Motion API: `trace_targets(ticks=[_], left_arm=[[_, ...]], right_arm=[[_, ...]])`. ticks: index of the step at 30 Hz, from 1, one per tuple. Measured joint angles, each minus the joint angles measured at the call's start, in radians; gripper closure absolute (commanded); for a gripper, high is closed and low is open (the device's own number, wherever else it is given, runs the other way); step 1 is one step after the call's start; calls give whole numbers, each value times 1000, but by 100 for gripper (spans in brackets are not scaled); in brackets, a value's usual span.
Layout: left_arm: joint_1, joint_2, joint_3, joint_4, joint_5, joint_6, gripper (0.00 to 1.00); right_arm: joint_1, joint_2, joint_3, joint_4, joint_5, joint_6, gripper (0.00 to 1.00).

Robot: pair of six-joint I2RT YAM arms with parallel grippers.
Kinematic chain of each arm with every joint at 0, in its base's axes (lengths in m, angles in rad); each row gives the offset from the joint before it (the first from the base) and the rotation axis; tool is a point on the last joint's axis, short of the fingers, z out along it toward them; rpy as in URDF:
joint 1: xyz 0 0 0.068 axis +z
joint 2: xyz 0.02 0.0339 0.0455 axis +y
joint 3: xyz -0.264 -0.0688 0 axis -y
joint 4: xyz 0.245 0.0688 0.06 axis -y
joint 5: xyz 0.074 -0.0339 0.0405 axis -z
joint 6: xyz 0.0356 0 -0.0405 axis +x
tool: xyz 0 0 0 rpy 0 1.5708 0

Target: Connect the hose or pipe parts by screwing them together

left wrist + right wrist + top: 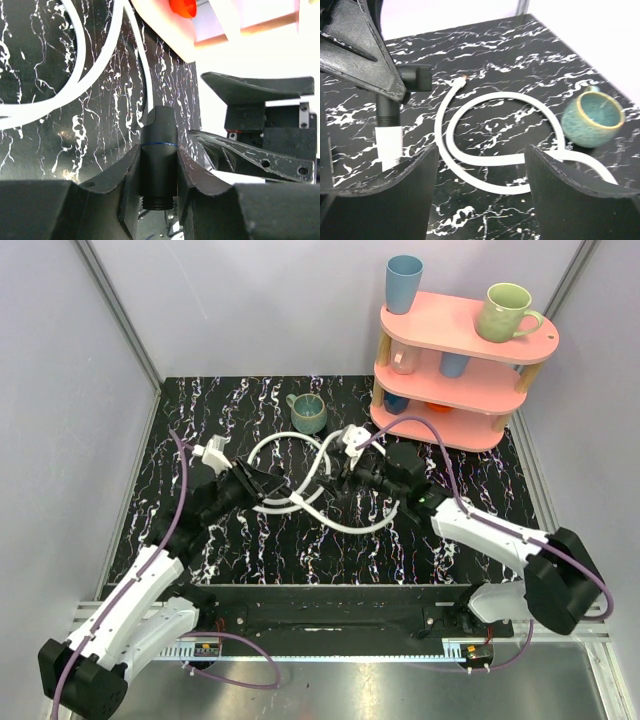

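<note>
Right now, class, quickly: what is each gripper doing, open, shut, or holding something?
Left gripper: closed on the black hose fitting.
Right gripper: open, holding nothing.

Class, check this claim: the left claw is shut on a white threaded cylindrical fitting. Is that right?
Not quite: the threaded cylindrical fitting is black, not white, as the left wrist view shows. The left claw is indeed shut on it.

In the left wrist view the left fingers (127, 190) cover both flanks of the black fitting (158, 150) — its join to any hose cannot be told. An orange thing (182, 6) is cut by the top edge; the teal mug (592, 118) (right wrist view) is blurred.
</note>
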Motion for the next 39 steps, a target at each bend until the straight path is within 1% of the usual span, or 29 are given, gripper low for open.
trace_targets(ticks=[4, 6, 10, 14, 17, 25, 29, 35, 38, 39], left_arm=[[-1, 17, 79, -129, -39, -102, 100], [-1, 39, 101, -159, -42, -150, 100], [-1, 87, 117, -227, -41, -243, 100], [-1, 105, 132, -296, -54, -303, 100], [-1, 120, 166, -346, -73, -324, 100], [-1, 119, 179, -367, -89, -388, 100], [-1, 104, 179, -371, -87, -421, 100], [-1, 103, 172, -373, -72, -454, 100], [-1, 96, 158, -380, -72, -467, 100], [-1, 94, 158, -383, -72, -470, 100]], right_arm=[[-3, -80, -22, 2, 61, -58, 21], [10, -111, -37, 2, 82, -86, 21], [99, -145, -75, 5, 141, -172, 21], [193, -134, -85, 3, 194, -241, 21], [235, -111, -85, 13, 224, -272, 21], [296, -1, -95, 82, 310, -310, 22], [319, 63, -90, 104, 340, -326, 29], [354, 121, -72, 133, 404, -357, 33], [364, 138, -48, 145, 426, -371, 50], [366, 142, -40, 147, 429, -377, 62]])
